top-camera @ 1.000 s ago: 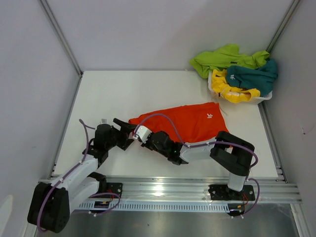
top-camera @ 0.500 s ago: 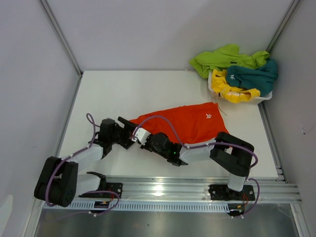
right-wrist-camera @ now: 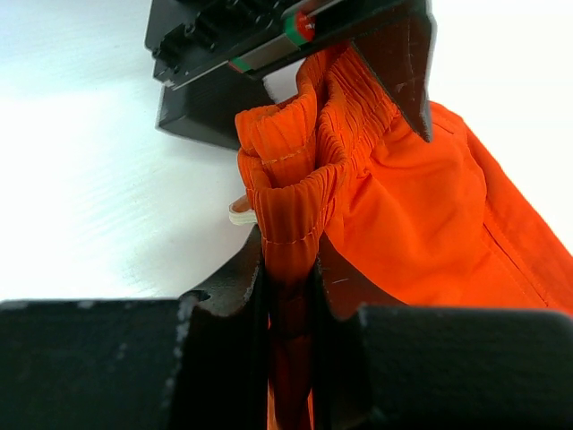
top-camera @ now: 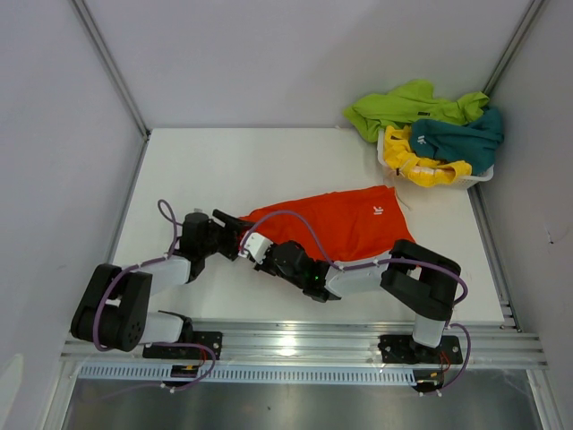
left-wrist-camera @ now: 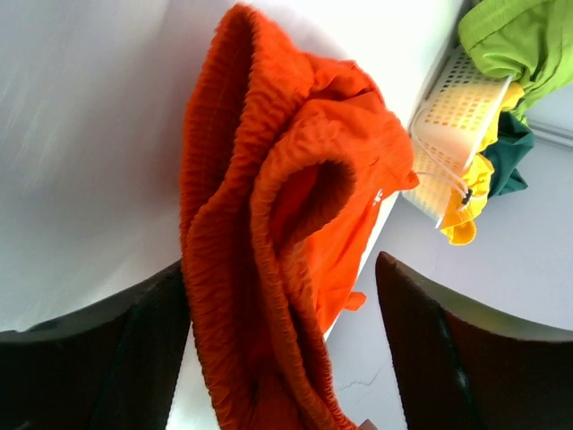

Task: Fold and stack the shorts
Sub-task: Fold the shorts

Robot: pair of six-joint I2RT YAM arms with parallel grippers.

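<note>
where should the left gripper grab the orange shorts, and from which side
Grip the ribbed waistband of the orange shorts, beside the right gripper, which pinches it. Come from the left with the left gripper: the band is bunched into a thick ridge between its open jaws, while the rest lies flat.

Robot lab test cell. Bare white table (top-camera: 269, 170) boxed by plain pale wall panels (top-camera: 295, 54) at 9, 12 and 3 o'clock, framed in aluminium posts (top-camera: 112, 67). Slotted aluminium rail (top-camera: 304, 343) along 6 o'clock edge, two arms (top-camera: 421, 287) bolted to it, purple cables (top-camera: 295, 215) looping off them. Sample props at 2 o'clock: white mesh basket (top-camera: 482, 176), bright shorts (top-camera: 403, 103) heaped in it.
</note>
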